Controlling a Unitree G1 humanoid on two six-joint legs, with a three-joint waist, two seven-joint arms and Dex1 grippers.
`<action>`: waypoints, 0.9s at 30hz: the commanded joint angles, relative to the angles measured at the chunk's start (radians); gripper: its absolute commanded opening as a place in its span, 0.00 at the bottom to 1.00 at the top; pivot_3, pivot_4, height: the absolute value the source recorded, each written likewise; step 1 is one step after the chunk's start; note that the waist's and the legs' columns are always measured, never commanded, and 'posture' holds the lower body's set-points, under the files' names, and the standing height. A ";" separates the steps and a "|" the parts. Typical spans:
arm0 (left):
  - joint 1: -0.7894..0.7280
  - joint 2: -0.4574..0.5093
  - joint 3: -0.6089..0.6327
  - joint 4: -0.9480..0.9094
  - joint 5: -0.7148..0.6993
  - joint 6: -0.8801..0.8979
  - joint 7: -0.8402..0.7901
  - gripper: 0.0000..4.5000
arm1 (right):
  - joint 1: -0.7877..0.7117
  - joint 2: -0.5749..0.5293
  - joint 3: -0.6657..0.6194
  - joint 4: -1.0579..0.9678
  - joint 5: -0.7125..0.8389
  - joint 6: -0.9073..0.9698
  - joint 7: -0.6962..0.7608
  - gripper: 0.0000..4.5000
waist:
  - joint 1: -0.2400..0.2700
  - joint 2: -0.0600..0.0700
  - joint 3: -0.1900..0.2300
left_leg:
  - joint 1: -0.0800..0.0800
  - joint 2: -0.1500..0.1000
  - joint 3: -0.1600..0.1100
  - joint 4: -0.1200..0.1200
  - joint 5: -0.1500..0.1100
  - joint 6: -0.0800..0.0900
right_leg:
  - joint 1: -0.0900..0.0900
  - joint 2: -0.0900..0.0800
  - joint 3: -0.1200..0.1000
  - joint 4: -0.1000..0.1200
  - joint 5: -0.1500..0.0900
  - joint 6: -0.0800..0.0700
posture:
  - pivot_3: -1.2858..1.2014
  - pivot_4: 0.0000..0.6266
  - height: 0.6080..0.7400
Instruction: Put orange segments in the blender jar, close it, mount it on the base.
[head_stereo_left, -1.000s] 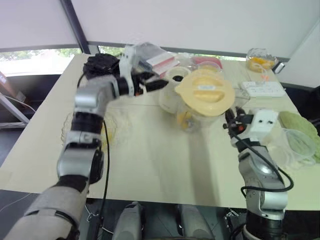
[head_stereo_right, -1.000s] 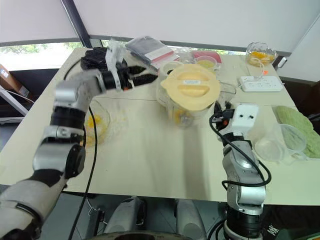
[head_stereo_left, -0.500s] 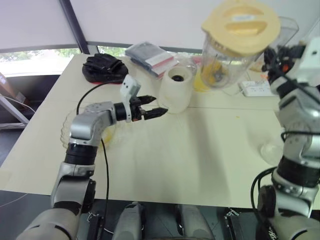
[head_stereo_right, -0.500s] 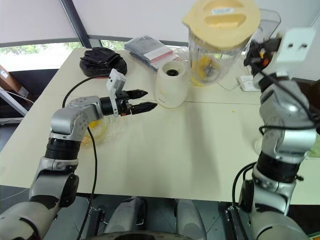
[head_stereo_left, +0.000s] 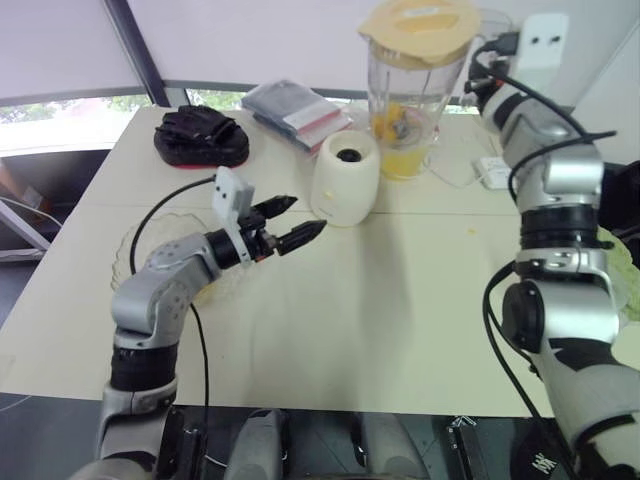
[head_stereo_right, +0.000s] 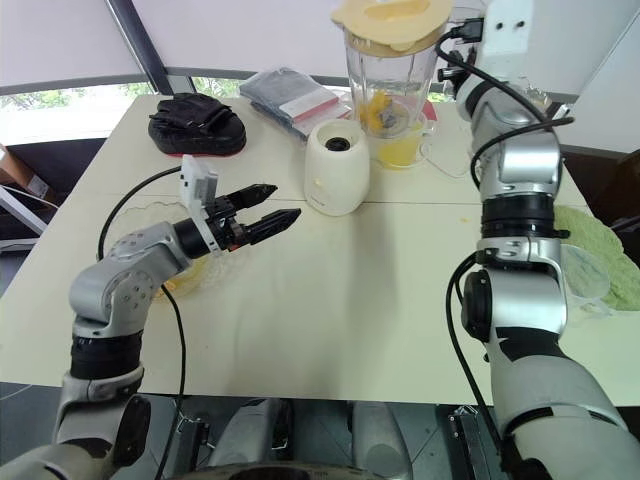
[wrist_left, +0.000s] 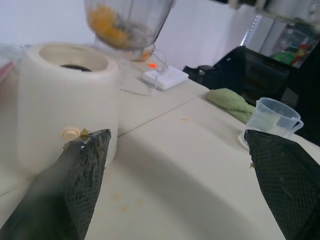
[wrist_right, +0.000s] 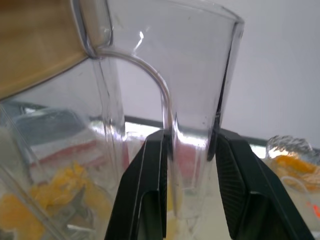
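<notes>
Clear plastic blender jar (head_stereo_left: 405, 90), yellow-lidded, is hanging at 1 o'clock of the cream cylindrical base (head_stereo_left: 345, 178); my right gripper (wrist_right: 190, 137) is pinching its handle (wrist_right: 192, 100), my left gripper (head_stereo_left: 305, 215) is hovering spread. Centre, then descend upright.

The left arm reaches forward and low with a bent elbow, and the left gripper (head_stereo_left: 303, 214) is level with its two fingers spread wide. The right arm is raised high with its forearm upright. The right gripper (wrist_right: 190, 140) is clamped on the handle of the blender jar (head_stereo_left: 405, 85).
</notes>
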 joint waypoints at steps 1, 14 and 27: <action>0.030 0.000 0.036 -0.087 -0.041 -0.018 0.053 0.99 | -0.105 0.021 -0.009 0.035 0.007 -0.084 -0.001 0.18 | -0.006 0.000 0.000 | 0.000 0.000 0.000 0.000 0.000 0.000 | 0.000 0.000 0.000 -0.001 0.000 0.000 | 0.52 0.24 1.00; 0.079 0.043 0.002 -0.124 -0.043 -0.032 0.110 0.99 | -0.233 0.104 -0.029 0.186 0.018 -0.142 -0.028 0.18 | -0.022 0.001 0.000 | 0.001 0.001 0.000 0.000 0.001 -0.002 | 0.000 0.001 0.000 0.001 0.001 -0.002 | 0.52 0.24 1.00; 0.076 0.080 -0.006 -0.107 -0.060 -0.037 0.107 0.99 | -0.183 0.165 -0.024 0.105 0.039 -0.060 -0.056 0.18 | -0.024 0.001 0.000 | 0.000 0.001 0.000 0.000 0.002 -0.003 | 0.000 0.001 -0.001 0.000 0.001 -0.002 | 0.52 0.24 1.00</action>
